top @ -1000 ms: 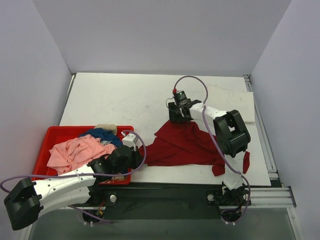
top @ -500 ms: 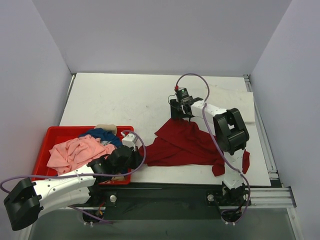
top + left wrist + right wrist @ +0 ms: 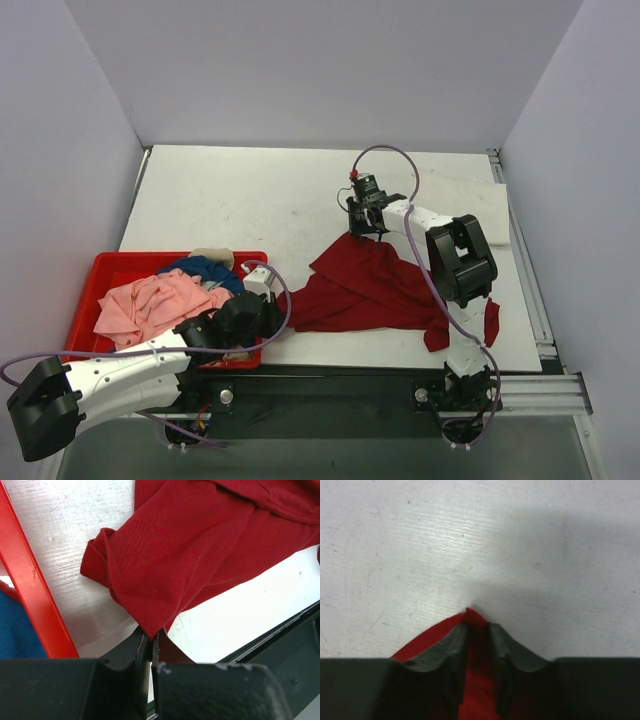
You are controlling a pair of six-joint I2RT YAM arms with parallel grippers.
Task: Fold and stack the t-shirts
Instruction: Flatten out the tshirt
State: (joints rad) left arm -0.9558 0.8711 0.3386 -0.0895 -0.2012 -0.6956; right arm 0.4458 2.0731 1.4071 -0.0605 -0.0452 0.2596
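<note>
Right wrist view, Sam calling: your right gripper (image 3: 480, 630) is nipping a small peak of the dark red t-shirt (image 3: 478, 690) between its narrowed fingers, with bare table (image 3: 470, 540) lying just ahead of the tips.

Jo: And your left gripper (image 3: 150, 639) is squeezing tight on another corner of it. The cloth is fanning out ahead of the fingertips, and the red bin (image 3: 30, 595) wall is running right beside the tool.

Sam: Top external view is showing the shirt lying crumpled on the table between your two tools, one end trailing back toward the right arm's base. I'm reading this as the spreading step: nothing is looking folded yet, nothing stacked.

Jo: The pink t-shirt (image 3: 150, 300), the blue t-shirt (image 3: 205, 270) and the beige t-shirt (image 3: 210, 253) are sitting in the bin just beyond your left gripper. For the next move, I'd say you're needing to draw those two corners apart until the cloth is pulling taut, then lay it flat. That right pinch is catching only a tip, so it may slip.
</note>
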